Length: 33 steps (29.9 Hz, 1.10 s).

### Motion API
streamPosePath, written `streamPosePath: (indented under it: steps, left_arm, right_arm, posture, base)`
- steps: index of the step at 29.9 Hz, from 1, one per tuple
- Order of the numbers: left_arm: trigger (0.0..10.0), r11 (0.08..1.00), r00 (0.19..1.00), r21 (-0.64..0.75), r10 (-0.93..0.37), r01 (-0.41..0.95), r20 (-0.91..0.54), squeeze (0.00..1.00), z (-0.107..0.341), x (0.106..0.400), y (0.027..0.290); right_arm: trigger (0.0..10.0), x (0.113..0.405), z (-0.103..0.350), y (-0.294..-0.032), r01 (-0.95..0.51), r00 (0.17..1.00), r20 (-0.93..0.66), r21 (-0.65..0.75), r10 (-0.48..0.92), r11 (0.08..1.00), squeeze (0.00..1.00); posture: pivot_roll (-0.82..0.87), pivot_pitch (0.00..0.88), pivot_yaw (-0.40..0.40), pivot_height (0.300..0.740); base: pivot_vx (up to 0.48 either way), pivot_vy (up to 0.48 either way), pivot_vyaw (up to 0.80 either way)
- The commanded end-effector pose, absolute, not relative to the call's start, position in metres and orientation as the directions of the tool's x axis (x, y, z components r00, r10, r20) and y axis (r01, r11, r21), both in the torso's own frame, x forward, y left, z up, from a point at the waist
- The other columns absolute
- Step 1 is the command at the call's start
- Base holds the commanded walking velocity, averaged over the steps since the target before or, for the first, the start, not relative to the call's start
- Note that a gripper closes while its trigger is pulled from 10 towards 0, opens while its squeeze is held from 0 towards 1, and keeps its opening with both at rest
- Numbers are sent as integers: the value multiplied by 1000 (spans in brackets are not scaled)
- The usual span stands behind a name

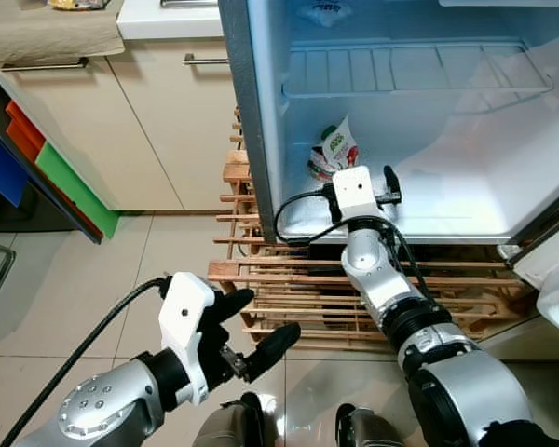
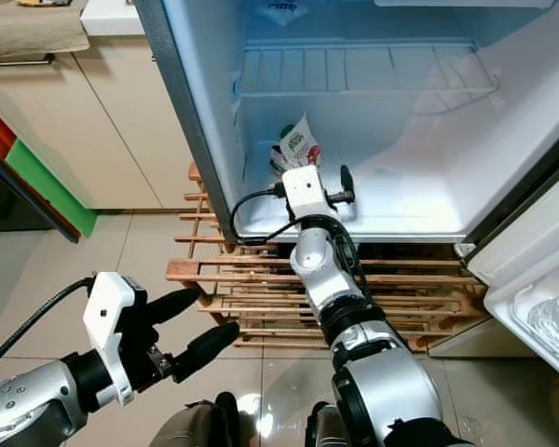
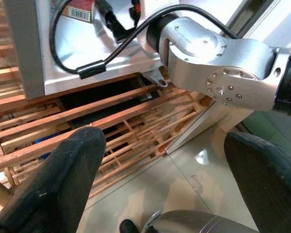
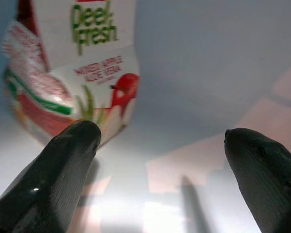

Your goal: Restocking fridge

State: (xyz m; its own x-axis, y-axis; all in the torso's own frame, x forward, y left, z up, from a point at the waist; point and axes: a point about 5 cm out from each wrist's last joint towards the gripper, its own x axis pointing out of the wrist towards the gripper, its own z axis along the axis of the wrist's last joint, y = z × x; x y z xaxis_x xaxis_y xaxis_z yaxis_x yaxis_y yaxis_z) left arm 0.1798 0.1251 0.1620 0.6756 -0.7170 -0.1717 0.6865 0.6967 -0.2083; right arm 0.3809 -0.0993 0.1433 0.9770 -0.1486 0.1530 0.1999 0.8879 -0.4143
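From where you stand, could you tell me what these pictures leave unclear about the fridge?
- Carton: lower part hidden behind the right gripper in the eye views; its top cut off by the right wrist view's edge.
- Packet on the upper shelf: cut off by the top edge.
- Fridge door: cut off at the right edge.

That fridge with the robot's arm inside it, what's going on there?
The robot is restocking the open fridge. Its right gripper reaches onto the fridge floor with its fingers apart, empty, just in front of a juice carton that lies at the back left corner. The carton is not gripped. The left gripper hovers open and empty over the tiled floor, in front of the wooden pallet the fridge stands on.
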Motion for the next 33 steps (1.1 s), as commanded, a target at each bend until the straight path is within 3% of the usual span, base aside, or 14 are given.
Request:
streamPosePath:
  steps: [1, 10, 18, 23, 27, 33]
  left_arm:
    - [10000, 696, 673, -206, -718, 688, -179, 0, 163, 177, 125]
    - [10000, 696, 673, -208, -718, 687, -178, 0, 163, 177, 124]
    - [10000, 701, 679, -209, -713, 682, -177, 0, 162, 176, 124]
    - [10000, 700, 679, -210, -714, 682, -173, 0, 162, 176, 123]
    - [10000, 703, 682, -210, -711, 679, -172, 0, 162, 177, 123]
    - [10000, 705, 686, -210, -708, 677, -167, 0, 162, 178, 122]
  right_arm:
    - [10000, 381, 144, -97, 203, 976, 162, -423, -147, 883, 0]
    - [10000, 384, 149, -102, 219, 970, 192, -431, -148, 875, 0]
    - [10000, 378, 150, -89, 212, 970, 183, -327, -159, 921, 0]
    - [10000, 367, 149, -65, 152, 979, 170, -249, -111, 957, 0]
    - [10000, 359, 143, -53, 106, 986, 152, -232, -71, 967, 0]
    - [10000, 362, 132, -55, 82, 994, 92, -287, -58, 954, 0]
  posture:
    - [95, 251, 75, 740]
    - [96, 261, 72, 740]
    - [89, 262, 60, 740]
    - [90, 261, 54, 740]
    - [85, 261, 53, 740]
    - [88, 263, 52, 740]
  base:
    - [0, 0, 0]
    - [0, 0, 0]
    - [0, 0, 0]
    - [0, 0, 0]
    - [0, 0, 0]
    - [0, 0, 0]
